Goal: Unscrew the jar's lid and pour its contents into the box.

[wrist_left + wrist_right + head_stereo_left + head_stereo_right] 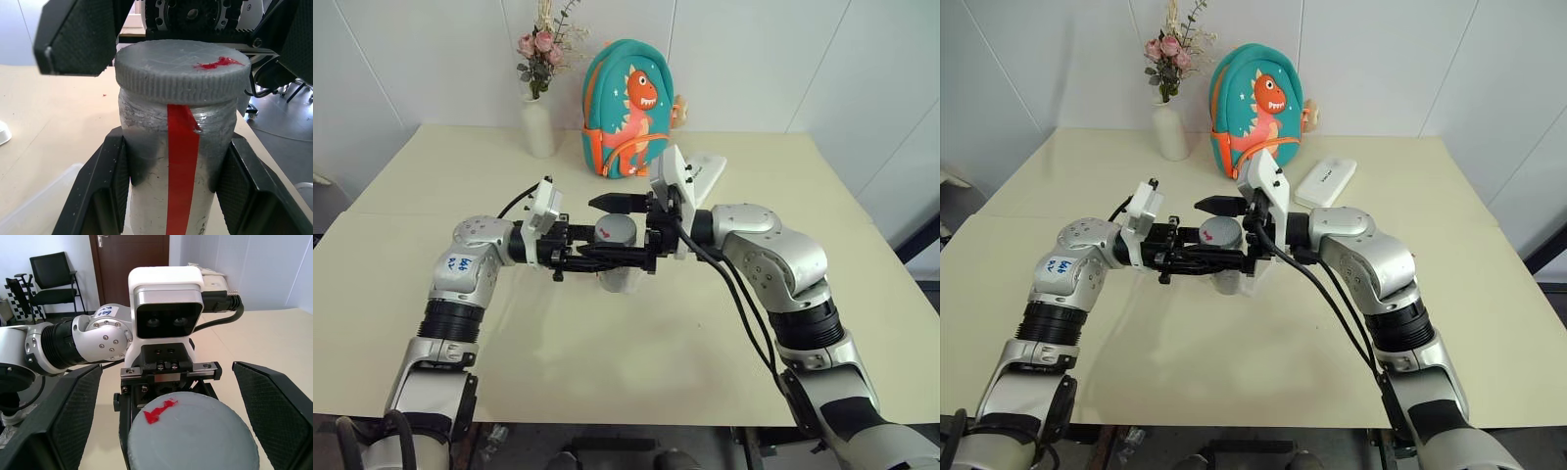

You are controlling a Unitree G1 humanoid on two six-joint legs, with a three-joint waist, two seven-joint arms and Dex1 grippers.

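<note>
Jar, upright above the table, lid still on, clamped at its body between the left gripper's fingers. Right gripper, fingers spread wide, straddles the lid without touching it.

- We hold both arms raised in front of us, forearms bent inward so the two wrists face each other, each pointing level toward the other.
- Our left gripper has its jaws closed on the jar, one black finger pressed to each side of the body below the lid.
- Our right gripper has its jaws spread wide, one finger on either side of the lid, neither touching it.
- Each wrist carries a white camera block.
</note>
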